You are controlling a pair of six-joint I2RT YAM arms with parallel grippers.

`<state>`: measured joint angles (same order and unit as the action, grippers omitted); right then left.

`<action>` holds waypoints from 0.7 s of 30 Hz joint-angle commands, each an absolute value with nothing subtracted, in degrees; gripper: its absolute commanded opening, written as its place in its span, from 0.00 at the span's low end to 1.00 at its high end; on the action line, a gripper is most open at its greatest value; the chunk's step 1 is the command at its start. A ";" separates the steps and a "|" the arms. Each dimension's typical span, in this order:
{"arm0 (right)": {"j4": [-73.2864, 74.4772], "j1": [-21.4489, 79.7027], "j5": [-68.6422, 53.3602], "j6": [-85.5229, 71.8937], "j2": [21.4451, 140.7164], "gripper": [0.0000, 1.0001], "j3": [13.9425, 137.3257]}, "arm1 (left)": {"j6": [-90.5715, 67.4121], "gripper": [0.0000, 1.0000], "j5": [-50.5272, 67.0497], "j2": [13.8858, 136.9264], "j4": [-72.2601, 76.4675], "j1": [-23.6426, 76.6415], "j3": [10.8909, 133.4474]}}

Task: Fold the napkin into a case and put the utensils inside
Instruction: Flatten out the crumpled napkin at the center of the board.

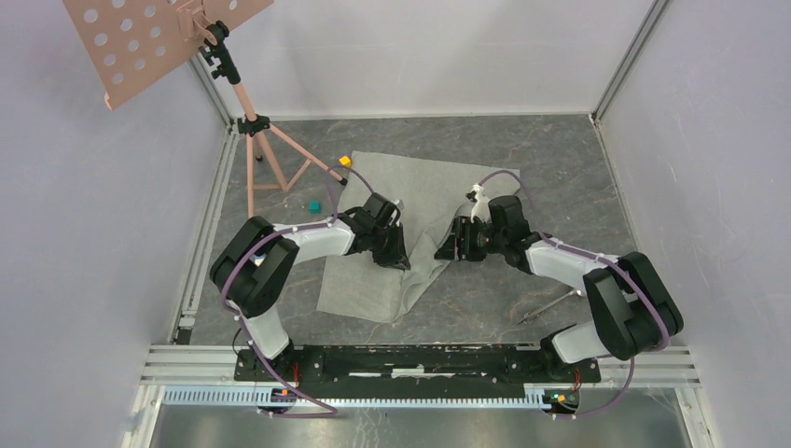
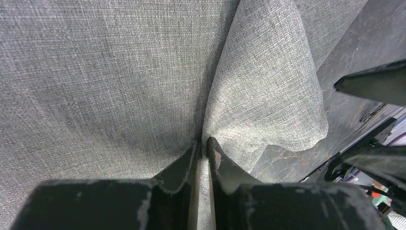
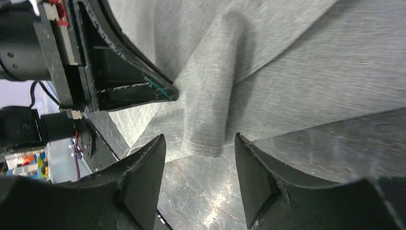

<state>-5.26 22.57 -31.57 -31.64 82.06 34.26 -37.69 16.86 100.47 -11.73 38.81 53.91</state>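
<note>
The pale grey-green napkin [image 1: 410, 196] lies partly spread on the dark table, its near part bunched and lifted between the arms. My left gripper [image 1: 399, 254] is shut on a pinched ridge of the napkin [image 2: 258, 96]. My right gripper [image 1: 450, 245] is open, its fingers [image 3: 148, 167] on either side of a hanging fold of the napkin [image 3: 215, 110], not closed on it. A silver utensil [image 1: 546, 308] lies on the table near the right arm's base. The left gripper also shows in the right wrist view [image 3: 129, 81].
A yellow cube [image 1: 345, 161] sits at the napkin's far left corner and a teal cube [image 1: 315, 203] to its left. A pink tripod stand [image 1: 256, 140] with a perforated board stands at the back left. White walls enclose the table.
</note>
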 commanded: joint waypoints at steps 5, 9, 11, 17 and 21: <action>-8.64 26.93 -29.63 -30.00 84.47 0.63 34.96 | -39.13 0.18 18.74 97.35 -9.55 38.50 52.74; -8.14 27.19 -28.17 -29.21 84.96 0.61 35.07 | -38.81 0.18 19.32 96.81 -9.64 38.51 52.65; -8.20 27.38 -28.21 -29.42 85.36 0.47 35.24 | -38.72 0.18 19.42 96.46 -9.58 38.50 52.43; 7.44 29.31 -23.63 -24.83 77.40 0.09 36.96 | -38.45 0.56 17.49 91.65 -10.24 38.65 51.69; 27.44 32.32 -16.63 -18.83 66.12 0.00 36.69 | -37.60 0.77 16.04 88.22 -10.61 38.67 51.36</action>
<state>7.18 29.80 -23.79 -25.74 76.90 34.61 -38.22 17.63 93.06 -11.84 38.70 51.37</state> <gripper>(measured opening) 0.047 0.717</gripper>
